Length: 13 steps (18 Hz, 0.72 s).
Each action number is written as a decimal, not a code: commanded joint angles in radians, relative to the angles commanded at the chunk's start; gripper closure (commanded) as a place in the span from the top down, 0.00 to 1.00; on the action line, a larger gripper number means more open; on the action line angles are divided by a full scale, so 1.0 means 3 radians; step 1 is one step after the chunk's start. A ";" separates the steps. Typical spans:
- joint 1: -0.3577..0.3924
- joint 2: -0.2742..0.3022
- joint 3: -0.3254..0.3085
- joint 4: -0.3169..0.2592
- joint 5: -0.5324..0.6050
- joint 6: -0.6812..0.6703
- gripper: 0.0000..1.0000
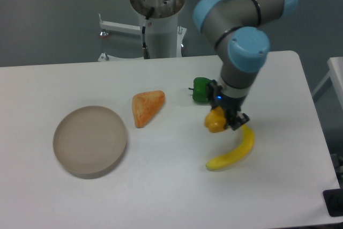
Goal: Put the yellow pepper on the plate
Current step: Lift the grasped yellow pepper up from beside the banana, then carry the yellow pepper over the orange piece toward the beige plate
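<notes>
The yellow pepper [214,120] is small and yellow-orange, right of the table's middle. My gripper [224,119] comes down from above and is shut on the yellow pepper; it hangs above the table, though how high I cannot tell. The plate [89,141] is a round beige dish at the left of the table, far from the gripper, with nothing on it.
A green pepper [201,89] sits just behind the gripper. A yellow banana [234,153] lies just in front and to the right of it. An orange wedge-shaped piece [147,107] lies between the plate and the gripper. The arm's base post [158,22] stands at the back.
</notes>
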 joint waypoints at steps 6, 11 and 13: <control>-0.0593 0.0041 -0.0097 0.0071 -0.0036 -0.0869 0.29; -0.1151 -0.0143 -0.0154 0.0414 -0.0031 -0.1458 0.30; -0.1314 -0.0189 -0.0154 0.0414 -0.0031 -0.1520 0.30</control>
